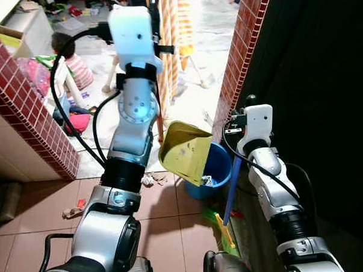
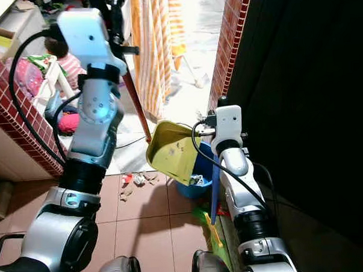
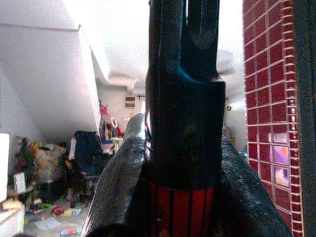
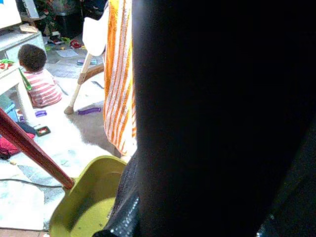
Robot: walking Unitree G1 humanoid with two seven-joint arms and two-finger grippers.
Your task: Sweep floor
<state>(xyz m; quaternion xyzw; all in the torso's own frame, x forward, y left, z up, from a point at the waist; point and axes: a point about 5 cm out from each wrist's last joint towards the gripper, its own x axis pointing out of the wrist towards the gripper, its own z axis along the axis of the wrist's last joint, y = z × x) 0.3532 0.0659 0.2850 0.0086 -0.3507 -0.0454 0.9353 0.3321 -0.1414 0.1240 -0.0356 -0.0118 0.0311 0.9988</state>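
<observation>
Litter (image 2: 134, 180): a few scraps lie on the tiles just left of the bin. You have these left to sweep.
Left gripper (image 3: 183, 197): raised high on your left, its two black fingers (image 3: 118, 187) are clamped on either side of the handle (image 3: 182, 98), which is black above and red lower down. Keep that grip firm; this long lever steers the pan.
Pan (image 1: 185, 152): the yellow dustpan hangs tilted on the red shaft, mouth down over the bin's near rim. A few bits cling to its inner face, so you look to be mid-tip.
Tipping: raise the handle end a little more so the mouth points into the bin, not at the rim. Move slowly, or scraps will spill back onto the tiles.
Bin (image 1: 217, 164): blue, by the brick pillar, with rubbish already inside.
Broom (image 1: 231, 197): your right gripper holds its blue stick beside the bin, green head on the floor. Mind you don't knock it.
Right gripper: its fingers are closed on the broom's handle; that arm (image 1: 268, 168) hangs by the dark wall.
Person (image 1: 66, 56): sitting on the floor beyond the doorway, well apart.
</observation>
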